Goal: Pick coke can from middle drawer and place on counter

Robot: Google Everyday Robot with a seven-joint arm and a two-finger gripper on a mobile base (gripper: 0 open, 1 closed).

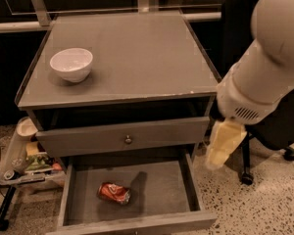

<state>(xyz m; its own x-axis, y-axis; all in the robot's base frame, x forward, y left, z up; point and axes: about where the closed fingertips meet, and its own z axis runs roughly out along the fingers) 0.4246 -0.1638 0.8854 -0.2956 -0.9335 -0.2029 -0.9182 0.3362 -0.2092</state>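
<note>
The coke can (114,192) lies on its side on the floor of the open middle drawer (161,190), left of its middle. The counter (132,53) is the grey cabinet top above it. My white arm comes in from the upper right. Its pale yellow gripper (223,144) hangs beside the cabinet's right front corner, just outside the drawer's right wall, above and to the right of the can. It holds nothing that I can see.
A white bowl (71,64) stands on the counter's left side. A closed drawer front with a round knob (128,139) sits above the open drawer. A black office chair (279,126) stands at the right. A low cart with clutter (24,161) stands at the left.
</note>
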